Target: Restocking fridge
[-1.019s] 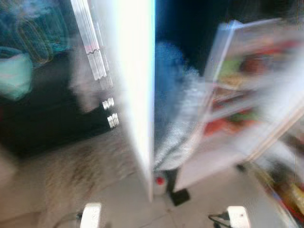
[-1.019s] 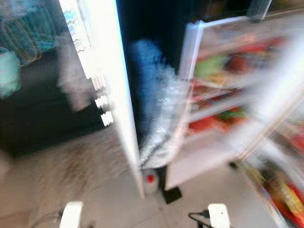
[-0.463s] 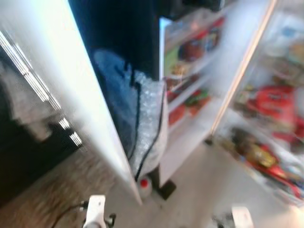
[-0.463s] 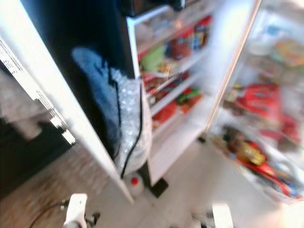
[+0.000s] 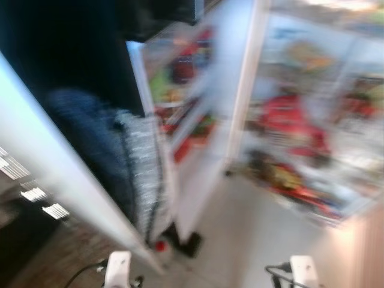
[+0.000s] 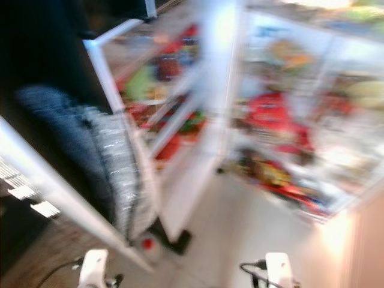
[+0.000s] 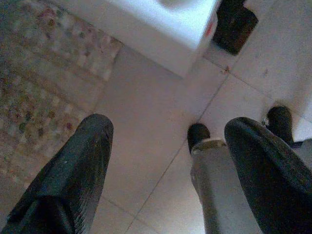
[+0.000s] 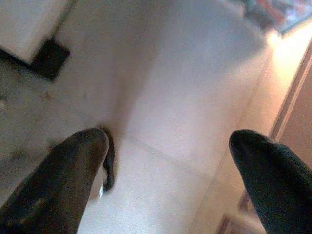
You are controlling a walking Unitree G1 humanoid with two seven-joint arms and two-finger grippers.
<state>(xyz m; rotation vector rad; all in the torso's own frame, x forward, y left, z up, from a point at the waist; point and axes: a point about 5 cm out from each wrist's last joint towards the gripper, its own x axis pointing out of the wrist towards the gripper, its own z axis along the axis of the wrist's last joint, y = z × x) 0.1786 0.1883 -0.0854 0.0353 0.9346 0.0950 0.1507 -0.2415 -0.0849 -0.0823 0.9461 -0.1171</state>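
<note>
The fridge stands open ahead of me, blurred by motion. Its left door swings toward me with shelves of red and green packages. The lit interior on the right holds several red and yellow items on shelves. My left gripper hangs low over the tiled floor, open and empty. My right gripper also hangs open over the floor with nothing between its fingers. Both wrists show at the bottom edge of the eye views.
A white panel slants across the left, with a blue and silver padded bag hanging beside it. A small bottle with a red cap stands on the floor at its base. A patterned rug lies to the left. Pale tiles stretch ahead.
The whole view has swung to the right: the white panel and bag have slid left and the lit fridge interior has come into the picture. Both arms still hang low.
</note>
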